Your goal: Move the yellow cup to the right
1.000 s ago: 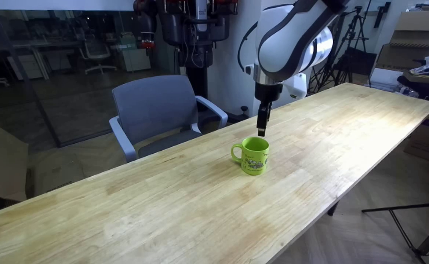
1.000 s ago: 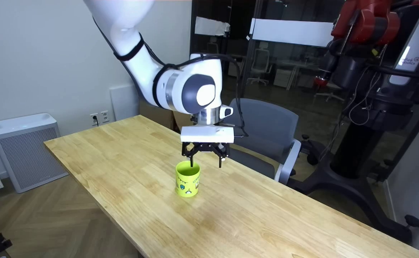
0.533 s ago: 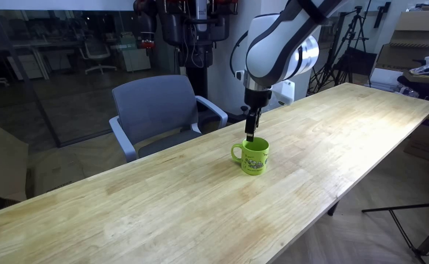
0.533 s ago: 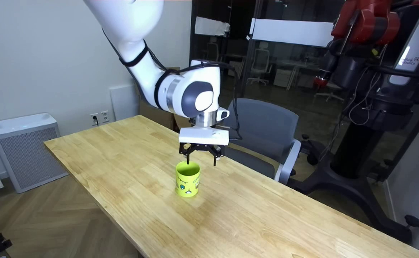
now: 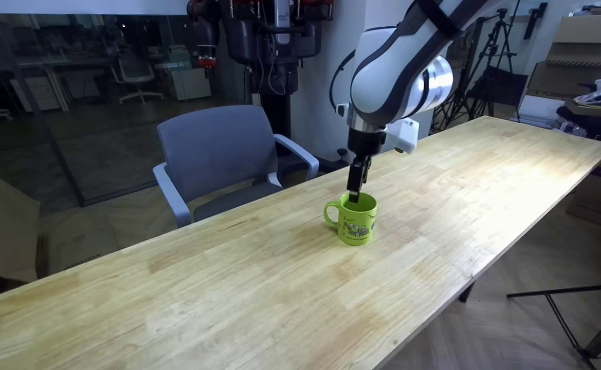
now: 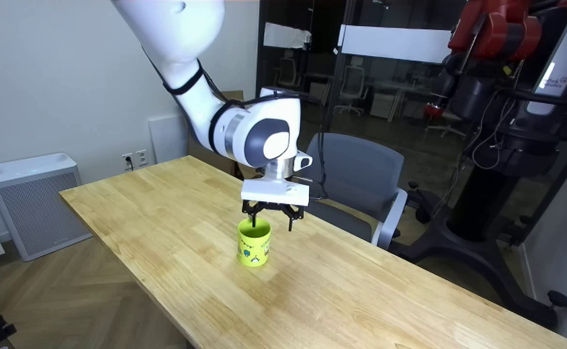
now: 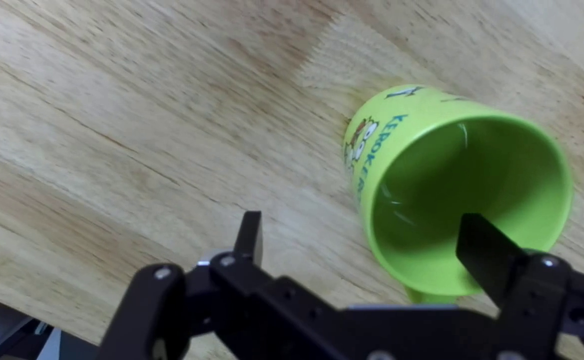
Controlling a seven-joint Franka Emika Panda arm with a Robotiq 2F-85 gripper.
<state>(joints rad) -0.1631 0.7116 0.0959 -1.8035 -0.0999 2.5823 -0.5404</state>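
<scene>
The yellow cup, a lime mug with printed figures, stands upright on the table in both exterior views (image 5: 357, 228) (image 6: 254, 249). Its loop handle points left in an exterior view. In the wrist view the cup (image 7: 451, 185) shows its open mouth, with the handle mostly hidden behind the gripper. My gripper (image 7: 361, 217) is open and holds nothing. One finger is over the cup's mouth, at or just inside the rim; the other is outside the cup. The gripper also shows in both exterior views (image 5: 354, 198) (image 6: 272, 226). Whether a finger touches the wall cannot be told.
The long wooden table (image 5: 202, 288) carries the cup. A grey chair (image 5: 218, 154) stands at the table's edge behind the gripper. A dark robot (image 6: 496, 121) stands beyond it. A white air purifier (image 6: 40, 203) stands by the wall.
Over the last second the gripper has shifted sideways toward the cup's handle side, then come lower, bringing one finger down at the cup's mouth. The cup has not moved. The fingers stay open.
</scene>
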